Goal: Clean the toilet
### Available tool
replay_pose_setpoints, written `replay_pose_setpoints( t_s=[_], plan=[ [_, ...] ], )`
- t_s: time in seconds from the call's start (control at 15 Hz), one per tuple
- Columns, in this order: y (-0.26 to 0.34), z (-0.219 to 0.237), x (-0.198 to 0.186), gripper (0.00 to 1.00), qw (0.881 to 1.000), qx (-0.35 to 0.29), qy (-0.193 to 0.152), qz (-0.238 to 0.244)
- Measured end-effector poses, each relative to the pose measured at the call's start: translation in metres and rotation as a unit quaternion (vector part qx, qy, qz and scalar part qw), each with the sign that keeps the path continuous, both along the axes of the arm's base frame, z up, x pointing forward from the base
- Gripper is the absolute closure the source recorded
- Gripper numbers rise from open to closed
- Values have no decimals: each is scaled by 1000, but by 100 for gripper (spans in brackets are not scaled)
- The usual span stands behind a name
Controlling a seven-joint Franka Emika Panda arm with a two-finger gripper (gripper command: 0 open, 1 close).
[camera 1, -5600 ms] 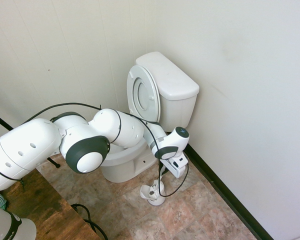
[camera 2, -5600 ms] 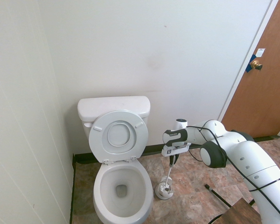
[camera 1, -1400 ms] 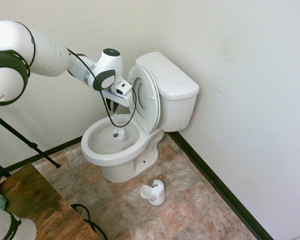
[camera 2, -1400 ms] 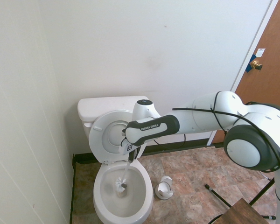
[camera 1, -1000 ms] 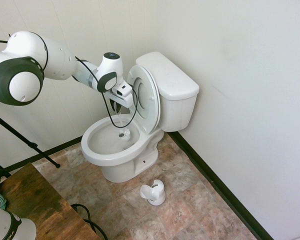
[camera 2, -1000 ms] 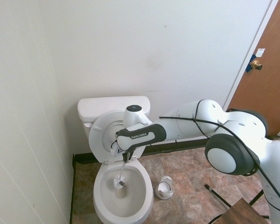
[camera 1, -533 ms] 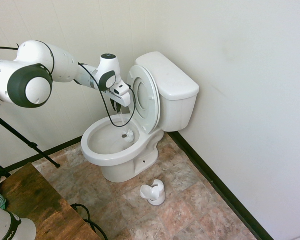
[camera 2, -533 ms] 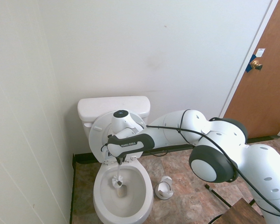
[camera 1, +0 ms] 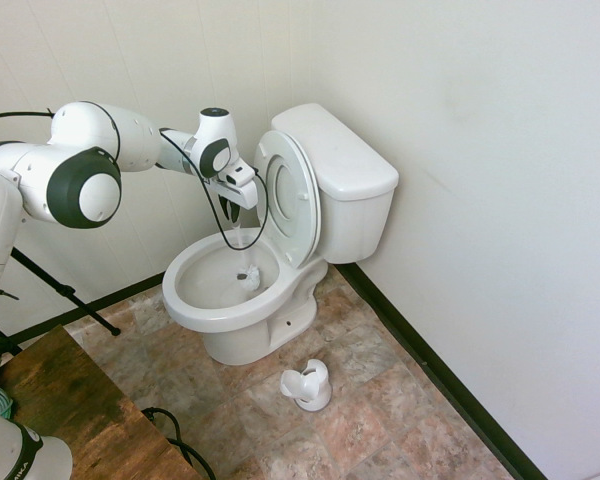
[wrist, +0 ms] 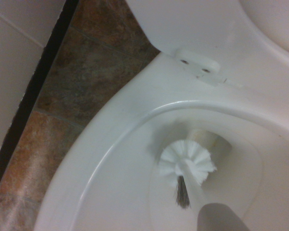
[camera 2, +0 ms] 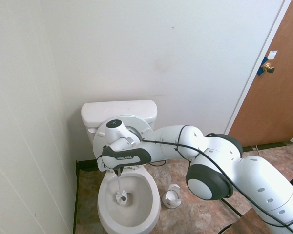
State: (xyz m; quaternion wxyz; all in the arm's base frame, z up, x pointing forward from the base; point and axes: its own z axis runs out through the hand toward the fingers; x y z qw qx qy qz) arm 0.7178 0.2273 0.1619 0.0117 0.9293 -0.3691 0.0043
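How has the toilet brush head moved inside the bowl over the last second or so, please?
Yes: the brush head has shifted only very slightly, staying in about the same spot in the toilet bowl.

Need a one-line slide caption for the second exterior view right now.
Gripper holds a toilet brush straight down inside the toilet bowl, seat raised; the brush holder stands on the floor beside it.

the big glossy white ceramic toilet (camera 1: 280, 250) is white all over: bowl, tank and raised seat. the plastic brush with its round white bristle head (wrist: 187, 163) is white too, as is the small white brush holder (camera 1: 307, 385). the stone-patterned floor tiles (camera 1: 380, 410) are mottled brown, rust and grey. the glossy black baseboard (camera 1: 450, 385) edges off-white walls. the wooden door (camera 2: 276, 92) is reddish-brown.
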Motion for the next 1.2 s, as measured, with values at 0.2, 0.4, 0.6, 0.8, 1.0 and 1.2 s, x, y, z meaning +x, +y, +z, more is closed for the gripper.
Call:
replay_pose_setpoints(
  t_s=[0.2, 0.4, 0.6, 0.8, 1.0, 1.2],
  plan=[
    [13, -3, -4, 100, 1000, -1, 2, 11],
    [28, -2, -11, 100, 1000, 4, 2, 23],
    [34, -1, -25, 100, 999, 10, 0, 33],
    [27, -1, -47, 100, 999, 13, 2, 34],
    [10, -4, -71, 100, 999, 22, 7, 31],
    [-14, -9, -98, 100, 999, 37, 9, 26]
  ],
)
